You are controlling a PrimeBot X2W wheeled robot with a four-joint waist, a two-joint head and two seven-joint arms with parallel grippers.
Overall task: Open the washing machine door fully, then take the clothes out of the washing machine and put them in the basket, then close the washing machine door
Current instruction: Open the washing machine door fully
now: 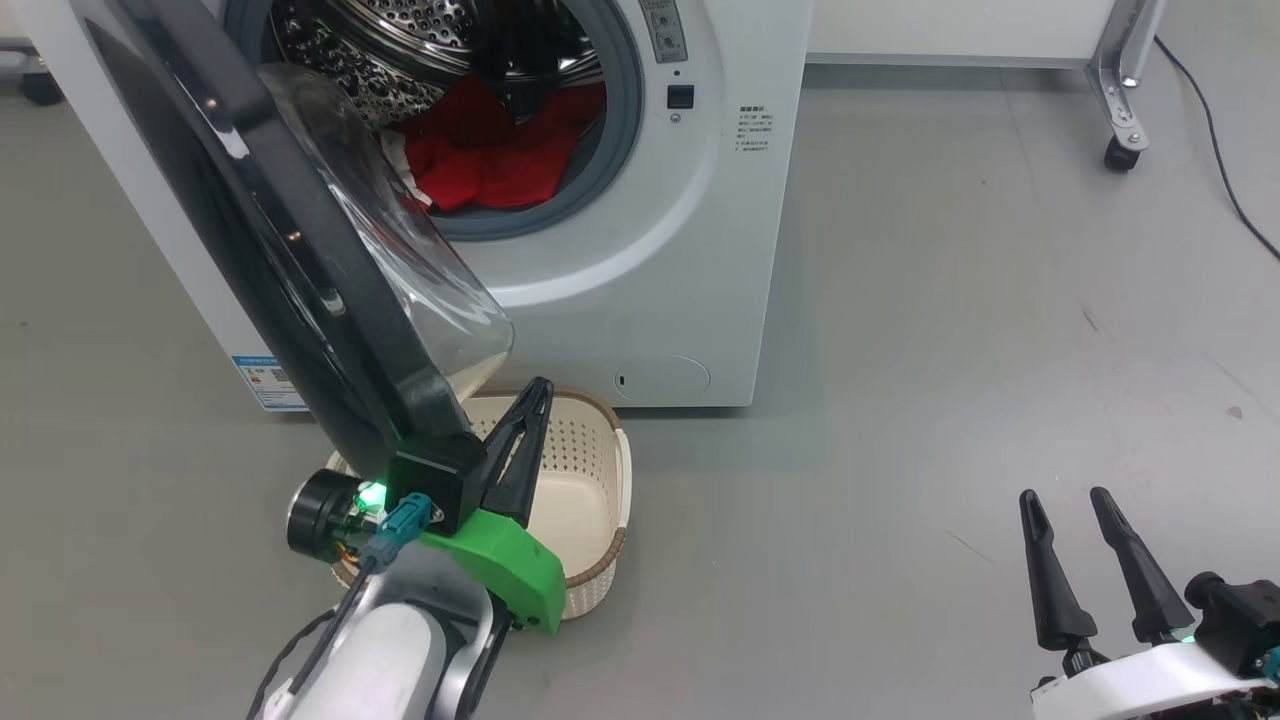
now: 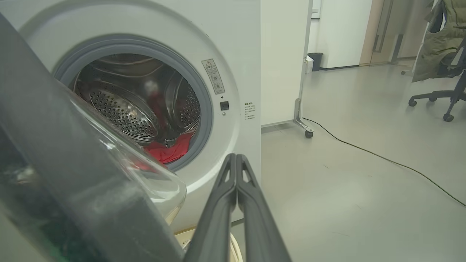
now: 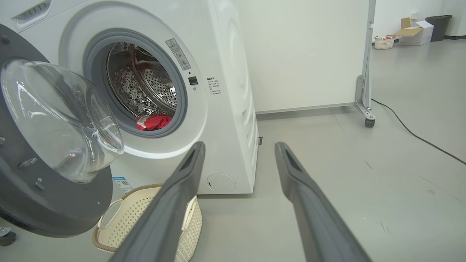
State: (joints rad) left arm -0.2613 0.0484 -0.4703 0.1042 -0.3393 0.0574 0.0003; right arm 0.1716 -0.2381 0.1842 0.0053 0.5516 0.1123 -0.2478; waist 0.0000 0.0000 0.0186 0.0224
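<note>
The washing machine door [image 1: 300, 260] hangs half open, with the left jaws pinched shut on nothing at its lower edge, over the basket [image 1: 622, 470]. They could slip off, and the door might swing back. The right jaws are wide and empty. The clothes [image 1: 490, 150] lie inside the washing machine [image 1: 650, 280].

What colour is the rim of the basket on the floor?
Brown rim on a cream basket, clearest in the head view.
</note>
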